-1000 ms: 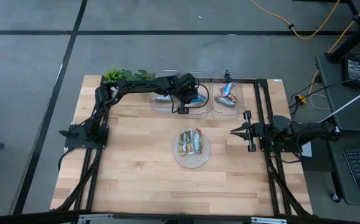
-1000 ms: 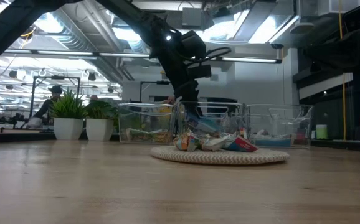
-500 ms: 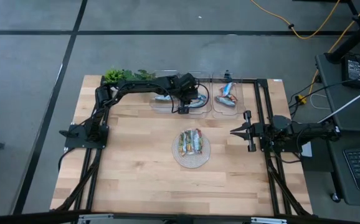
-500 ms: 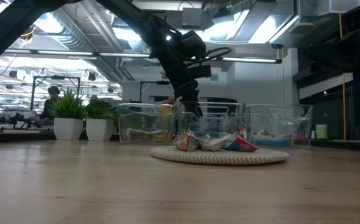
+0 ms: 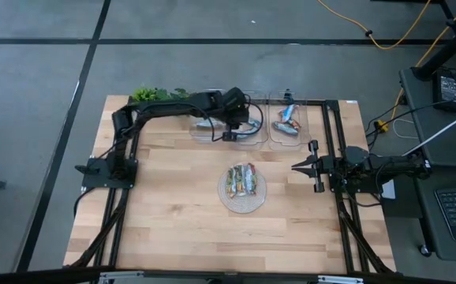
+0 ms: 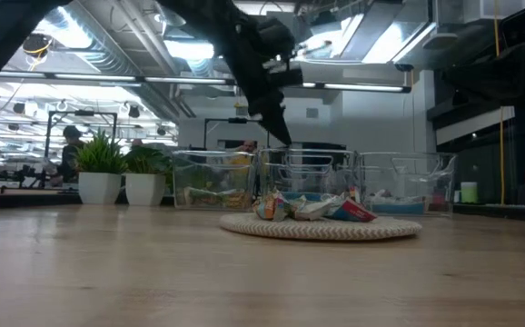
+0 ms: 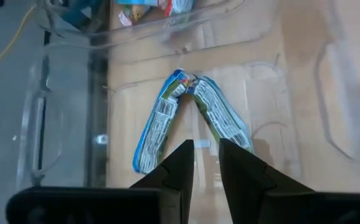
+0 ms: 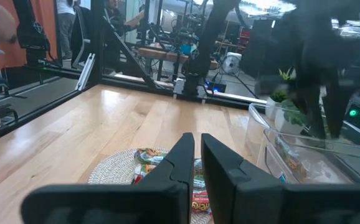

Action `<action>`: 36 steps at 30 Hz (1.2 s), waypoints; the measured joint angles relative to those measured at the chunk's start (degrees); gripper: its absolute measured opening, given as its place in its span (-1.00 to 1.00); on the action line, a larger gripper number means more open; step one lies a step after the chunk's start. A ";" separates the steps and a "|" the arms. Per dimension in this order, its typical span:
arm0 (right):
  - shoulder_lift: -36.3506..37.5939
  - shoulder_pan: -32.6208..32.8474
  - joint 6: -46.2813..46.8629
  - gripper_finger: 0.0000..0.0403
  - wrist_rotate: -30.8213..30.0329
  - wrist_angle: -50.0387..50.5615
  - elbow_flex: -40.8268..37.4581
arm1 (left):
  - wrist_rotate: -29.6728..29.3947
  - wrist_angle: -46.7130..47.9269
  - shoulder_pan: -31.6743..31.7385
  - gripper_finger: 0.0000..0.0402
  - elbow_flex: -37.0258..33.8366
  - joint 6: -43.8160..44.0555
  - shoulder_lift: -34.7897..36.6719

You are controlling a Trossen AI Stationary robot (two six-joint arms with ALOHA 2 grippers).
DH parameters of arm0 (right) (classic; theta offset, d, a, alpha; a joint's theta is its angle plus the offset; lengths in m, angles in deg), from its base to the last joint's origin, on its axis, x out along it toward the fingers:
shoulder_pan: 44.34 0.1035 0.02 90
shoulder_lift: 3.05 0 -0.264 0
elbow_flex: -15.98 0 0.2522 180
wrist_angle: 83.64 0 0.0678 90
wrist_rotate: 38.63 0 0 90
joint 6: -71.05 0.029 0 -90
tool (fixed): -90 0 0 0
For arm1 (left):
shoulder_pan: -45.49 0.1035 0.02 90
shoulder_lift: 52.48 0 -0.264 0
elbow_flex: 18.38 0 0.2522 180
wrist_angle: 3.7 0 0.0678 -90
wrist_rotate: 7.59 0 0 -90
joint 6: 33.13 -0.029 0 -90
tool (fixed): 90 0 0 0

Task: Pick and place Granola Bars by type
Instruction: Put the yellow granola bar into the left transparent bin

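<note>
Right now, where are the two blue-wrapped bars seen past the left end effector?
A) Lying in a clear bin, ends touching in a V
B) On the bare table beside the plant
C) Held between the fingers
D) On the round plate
A: the left wrist view shows the two blue-wrapped bars lying on the clear bin's floor beyond the left end effector, which holds nothing.
</note>
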 joint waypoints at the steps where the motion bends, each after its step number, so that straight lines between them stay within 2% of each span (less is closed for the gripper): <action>1: 0.01 0.00 0.00 -0.83 0.00 0.00 -0.01 | 0.02 0.55 -0.02 -0.66 0.00 -0.02 1.01; 12: 0.01 0.01 0.02 -0.83 0.00 -0.02 0.00 | -0.02 14.50 -0.09 -0.66 0.02 0.18 17.40; 21: -0.01 0.01 0.02 -0.83 0.00 -0.02 0.00 | 0.19 21.76 -3.33 -0.67 0.00 2.23 22.67; 27: 0.00 0.00 0.02 -0.83 0.00 -0.01 -0.01 | 2.91 26.42 -10.94 -0.67 -0.15 5.11 22.77; 33: -0.01 0.00 0.02 -0.83 0.00 -0.01 -0.01 | -2.70 26.60 -23.16 -0.67 -2.87 5.60 22.57; 36: 0.00 -0.01 0.00 -0.83 0.00 0.00 -0.02 | -3.53 26.62 -27.43 -0.67 -4.25 6.20 22.60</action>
